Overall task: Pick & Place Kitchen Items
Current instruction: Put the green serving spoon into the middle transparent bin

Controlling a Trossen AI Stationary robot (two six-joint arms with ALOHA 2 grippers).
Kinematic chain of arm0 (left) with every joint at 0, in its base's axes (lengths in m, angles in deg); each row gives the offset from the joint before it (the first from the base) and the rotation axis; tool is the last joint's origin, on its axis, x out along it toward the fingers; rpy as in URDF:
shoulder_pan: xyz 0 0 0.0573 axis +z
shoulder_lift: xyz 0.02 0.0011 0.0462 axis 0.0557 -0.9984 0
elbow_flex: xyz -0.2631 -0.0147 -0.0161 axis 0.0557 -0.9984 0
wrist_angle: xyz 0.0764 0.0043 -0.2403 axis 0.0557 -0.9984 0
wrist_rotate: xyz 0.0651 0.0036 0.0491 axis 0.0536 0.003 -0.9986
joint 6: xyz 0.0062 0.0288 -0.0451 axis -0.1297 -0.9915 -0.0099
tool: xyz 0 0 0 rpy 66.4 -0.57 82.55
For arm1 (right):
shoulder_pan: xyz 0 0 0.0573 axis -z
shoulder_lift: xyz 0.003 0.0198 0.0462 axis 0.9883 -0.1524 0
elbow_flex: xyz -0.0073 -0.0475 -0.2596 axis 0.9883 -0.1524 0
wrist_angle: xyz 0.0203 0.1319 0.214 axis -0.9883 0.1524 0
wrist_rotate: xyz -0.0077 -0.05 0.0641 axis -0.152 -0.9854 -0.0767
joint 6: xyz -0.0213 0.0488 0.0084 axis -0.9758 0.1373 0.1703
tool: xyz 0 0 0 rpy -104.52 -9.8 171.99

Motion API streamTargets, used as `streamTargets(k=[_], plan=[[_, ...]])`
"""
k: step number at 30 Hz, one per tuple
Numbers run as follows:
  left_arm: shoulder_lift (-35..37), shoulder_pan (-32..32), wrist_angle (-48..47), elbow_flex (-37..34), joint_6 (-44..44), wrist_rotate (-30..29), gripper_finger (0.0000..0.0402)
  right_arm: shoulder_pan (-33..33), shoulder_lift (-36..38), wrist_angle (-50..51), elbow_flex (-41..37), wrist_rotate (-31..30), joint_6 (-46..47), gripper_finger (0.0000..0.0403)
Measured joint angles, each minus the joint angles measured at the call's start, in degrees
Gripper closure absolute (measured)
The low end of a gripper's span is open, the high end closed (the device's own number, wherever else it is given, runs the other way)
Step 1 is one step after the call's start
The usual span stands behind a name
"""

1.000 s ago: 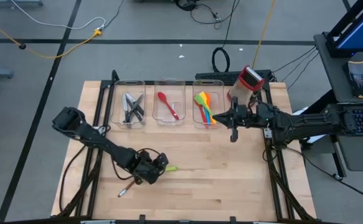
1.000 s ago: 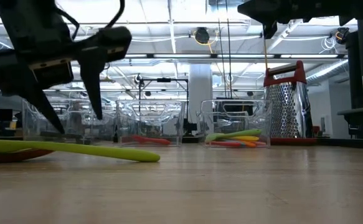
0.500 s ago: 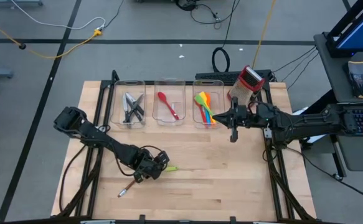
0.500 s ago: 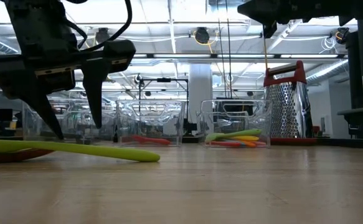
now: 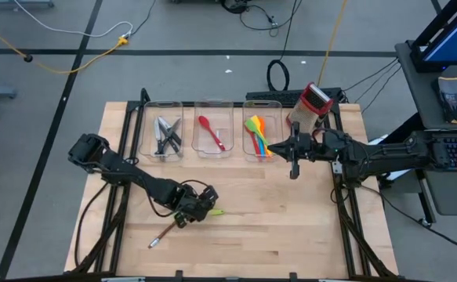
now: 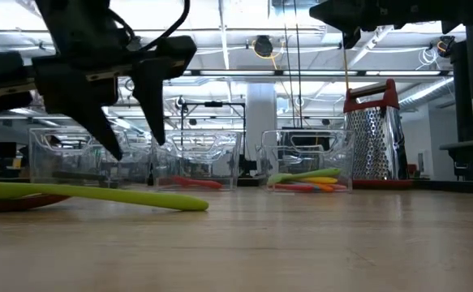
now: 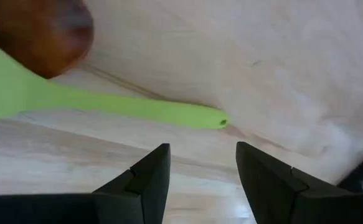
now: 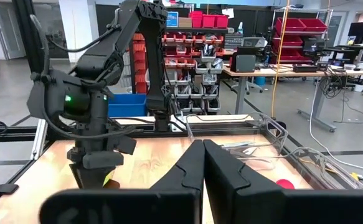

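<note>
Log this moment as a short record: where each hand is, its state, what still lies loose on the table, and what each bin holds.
left hand: open, empty, hanging just above the green spatula
right hand: shut, empty, raised beside the right bin
loose on table: green spatula, silver-tipped brown utensil
left bin: black-handled knives
middle bin: red spoon
right bin: mixed coloured utensils
also on table: box grater, upright at the far right corner

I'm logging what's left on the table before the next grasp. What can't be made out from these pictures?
- High view: the green utensil's head, covered by the left gripper.
- Left wrist view: the brown object, blurred and cut off by the edge.
- High view: the utensils in the right bin, overlapping, too small to count.
</note>
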Motion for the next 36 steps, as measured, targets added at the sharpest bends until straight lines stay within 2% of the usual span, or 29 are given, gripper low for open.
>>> streamTargets(k=[3,12,21,28,36], plan=[[0.00,-0.31,-2.98,1.00,0.28,1.04,0.0213,0.00,0.00,0.02,0.00,0.01,-0.57,0.0403],[0.00,-1.69,-3.72,1.13,-2.83,1.45,0.0213,0.00,0.00,0.33,0.00,0.01,-1.72,0.0403],[0.28,-2.96,-0.97,1.16,0.63,3.50,0.0213,0.00,-0.02,0.33,0.00,0.01,-2.37,0.0403],[0.28,-2.75,-4.12,1.19,0.62,3.08,0.0213,0.00,-0.02,0.28,0.00,0.02,-2.37,0.0403],[0.74,-6.44,-9.26,1.19,-6.17,2.59,0.0213,0.00,-0.02,0.38,0.00,0.01,-2.37,0.0403]])
